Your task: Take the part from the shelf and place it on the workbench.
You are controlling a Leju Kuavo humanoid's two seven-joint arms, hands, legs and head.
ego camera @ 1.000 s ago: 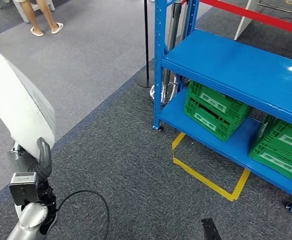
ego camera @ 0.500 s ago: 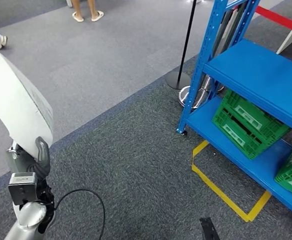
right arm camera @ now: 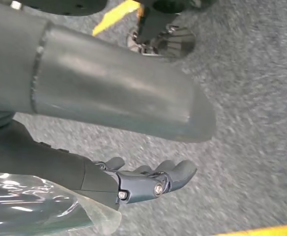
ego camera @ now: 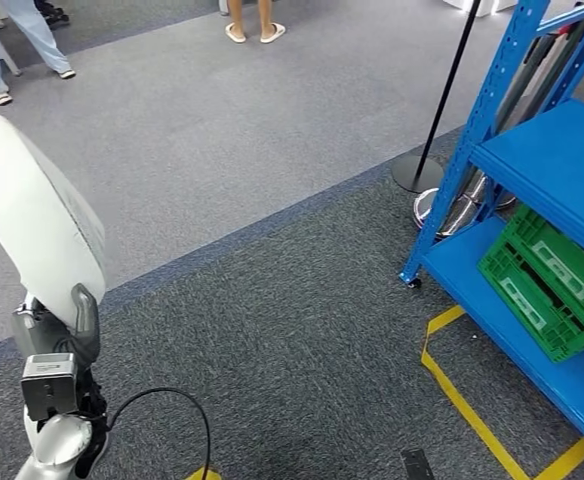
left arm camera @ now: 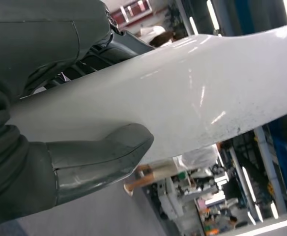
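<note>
At lower left, my left robot hand (ego camera: 74, 330) grips the white part (ego camera: 32, 215), long axis rising up-left; the right robot hand (right arm camera: 142, 182) hangs empty, fingers apart, over carpet (right arm camera: 253, 98).

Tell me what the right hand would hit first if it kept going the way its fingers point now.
Probably the grey carpet floor. The right hand is empty, its fingers extended over bare carpet with nothing in between; depth is hard to judge in this blurred view.

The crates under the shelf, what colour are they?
Green; the crate on the blue shelf shows best in the head view.
</note>
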